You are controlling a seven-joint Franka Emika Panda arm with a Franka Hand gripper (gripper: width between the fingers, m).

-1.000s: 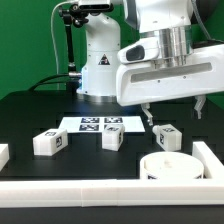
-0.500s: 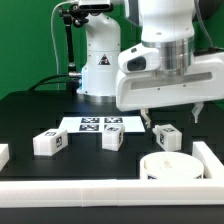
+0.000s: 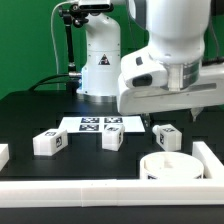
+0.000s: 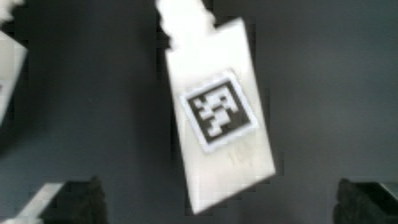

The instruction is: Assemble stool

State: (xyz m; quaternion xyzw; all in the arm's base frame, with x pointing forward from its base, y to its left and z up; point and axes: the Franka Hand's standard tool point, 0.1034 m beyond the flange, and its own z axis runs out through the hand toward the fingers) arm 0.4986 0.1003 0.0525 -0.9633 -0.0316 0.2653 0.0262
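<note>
Three white block legs with square tags lie on the black table: one at the exterior view's left [image 3: 48, 142], one in the middle [image 3: 112, 138], one to the right [image 3: 166, 137]. The round white seat [image 3: 168, 167] sits at the front right. My gripper [image 3: 170, 118] hangs open and empty above the right leg, not touching it. In the wrist view a tagged white leg [image 4: 222, 105] lies slanted on the table below the gripper [image 4: 221, 200], with the dark fingertips [image 4: 71, 200] wide apart on either side.
The marker board [image 3: 100, 124] lies flat behind the legs. A white raised wall [image 3: 100, 190] runs along the front and up the right side [image 3: 212, 155]. The robot's white base [image 3: 98, 60] stands at the back.
My gripper has shifted slightly down, still open. The legs and the seat have not moved.
</note>
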